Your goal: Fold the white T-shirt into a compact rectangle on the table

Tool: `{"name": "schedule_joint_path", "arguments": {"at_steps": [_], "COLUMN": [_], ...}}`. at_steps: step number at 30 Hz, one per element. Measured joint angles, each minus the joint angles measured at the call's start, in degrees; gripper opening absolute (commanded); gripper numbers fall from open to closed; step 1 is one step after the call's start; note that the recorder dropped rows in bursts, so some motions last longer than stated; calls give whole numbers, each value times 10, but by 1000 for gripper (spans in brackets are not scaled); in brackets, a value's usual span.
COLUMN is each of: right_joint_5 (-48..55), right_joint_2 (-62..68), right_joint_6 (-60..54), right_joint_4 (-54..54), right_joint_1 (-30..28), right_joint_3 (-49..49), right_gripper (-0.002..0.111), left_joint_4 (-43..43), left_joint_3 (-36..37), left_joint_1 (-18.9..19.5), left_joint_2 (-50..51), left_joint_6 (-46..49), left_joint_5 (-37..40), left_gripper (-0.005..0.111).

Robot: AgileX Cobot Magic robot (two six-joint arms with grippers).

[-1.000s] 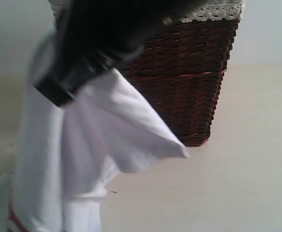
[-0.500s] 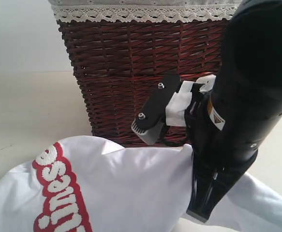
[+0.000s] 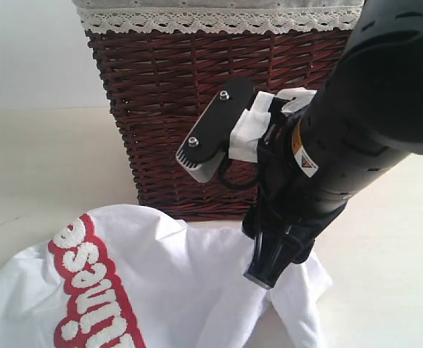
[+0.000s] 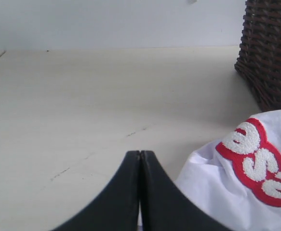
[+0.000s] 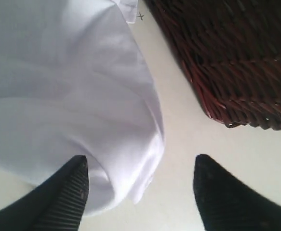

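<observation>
The white T-shirt (image 3: pixel 175 283) lies crumpled on the table (image 3: pixel 385 261) in front of the basket, its red lettering (image 3: pixel 88 290) facing up at the left. My right gripper (image 3: pixel 268 274) points down at the shirt's right edge. In the right wrist view that gripper (image 5: pixel 142 163) is open, and a rolled fold of the T-shirt (image 5: pixel 82 96) lies between its fingers, close to one fingertip (image 5: pixel 77 173). My left gripper (image 4: pixel 140 154) is shut well above the bare table (image 4: pixel 82 96), with the T-shirt (image 4: pixel 227 192) beside it. A thin white sliver shows low between its fingers.
A dark wicker basket (image 3: pixel 196 94) with a grey lace-trimmed liner (image 3: pixel 218 18) stands right behind the shirt and close to my right arm. The same basket (image 4: pixel 270 48) (image 5: pixel 236 57) borders the left wrist view and sits near the open fingers. A pale wall lies behind.
A second ago the shirt hung lifted under a dark arm; now it lies on the table. Since half a second ago my right gripper shifted left and up, and the shirt's right side bunched inward.
</observation>
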Motion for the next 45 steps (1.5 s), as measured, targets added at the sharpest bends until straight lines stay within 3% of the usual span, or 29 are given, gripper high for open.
{"name": "schedule_joint_path", "arguments": {"at_steps": [14, 17, 23, 32, 42, 45], "right_joint_5": [2, -26, -52, -158, -192, -193], "right_joint_2": [-30, -51, -102, -186, -262, -262], "right_joint_6": [56, 60, 63, 95, 261, 269], "right_joint_4": [-36, -38, -41, -78, -233, -238], "right_joint_1": [0, 0, 0, 0, 0, 0], "right_joint_3": [-57, -58, -58, -4, 74, 82], "right_gripper": [59, 45, 1, 0, 0, 0], "left_joint_4": [0, 0, 0, 22, 0, -15], "left_joint_3": [0, 0, 0, 0, 0, 0], "left_joint_1": [0, 0, 0, 0, 0, 0], "left_joint_2": [0, 0, 0, 0, 0, 0], "left_joint_6": [0, 0, 0, 11, 11, -40], "left_joint_5": [0, 0, 0, -6, -151, -198], "left_gripper": [0, 0, 0, 0, 0, 0]}}
